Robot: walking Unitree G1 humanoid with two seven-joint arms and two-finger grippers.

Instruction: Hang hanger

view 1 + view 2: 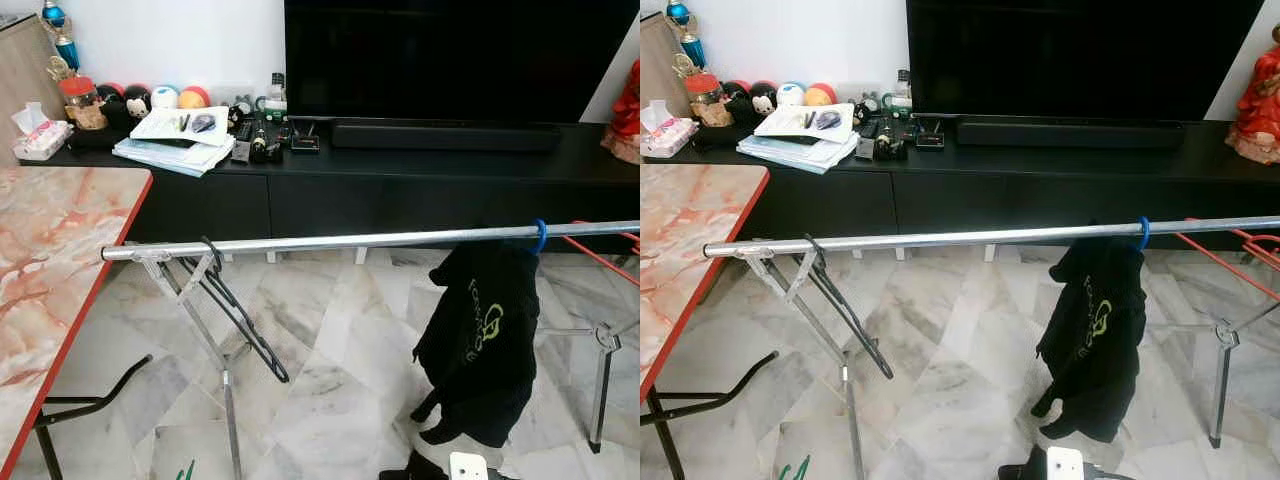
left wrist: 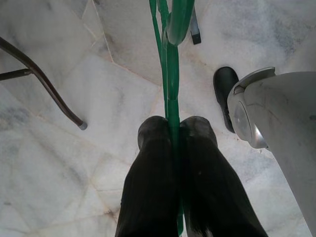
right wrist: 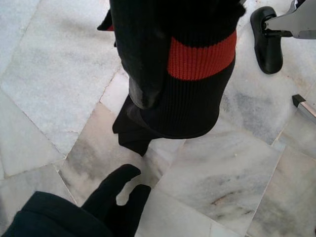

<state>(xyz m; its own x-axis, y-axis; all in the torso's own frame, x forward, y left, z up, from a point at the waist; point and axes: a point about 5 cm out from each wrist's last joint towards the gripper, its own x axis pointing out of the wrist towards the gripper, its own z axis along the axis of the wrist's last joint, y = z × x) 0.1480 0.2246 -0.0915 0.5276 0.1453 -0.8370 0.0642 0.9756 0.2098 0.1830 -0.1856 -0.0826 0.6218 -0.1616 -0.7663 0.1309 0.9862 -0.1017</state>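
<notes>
My left gripper (image 2: 174, 129) is shut on a green hanger (image 2: 172, 74), which stands up between its fingers (image 2: 153, 168) above the marble floor. The hanger's green tips (image 1: 184, 471) peek in at the lower edge of the left eye view. A silver rail (image 1: 330, 241) runs across in front of me. On its left end hangs a black hanger (image 1: 240, 315). A black hoodie (image 1: 480, 340) hangs on a blue hanger hook (image 1: 540, 235) towards the right. My right arm (image 1: 467, 466) is low under the hoodie, and black cloth with a red band (image 3: 200, 61) hangs close before its camera.
A marble-topped table with a red edge (image 1: 60, 260) stands at my left, close to the rail's end. Behind the rail runs a long black TV cabinet (image 1: 400, 190) with papers and ornaments. The rack's legs (image 1: 600, 390) stand on the right, and red hangers hang from the rail there.
</notes>
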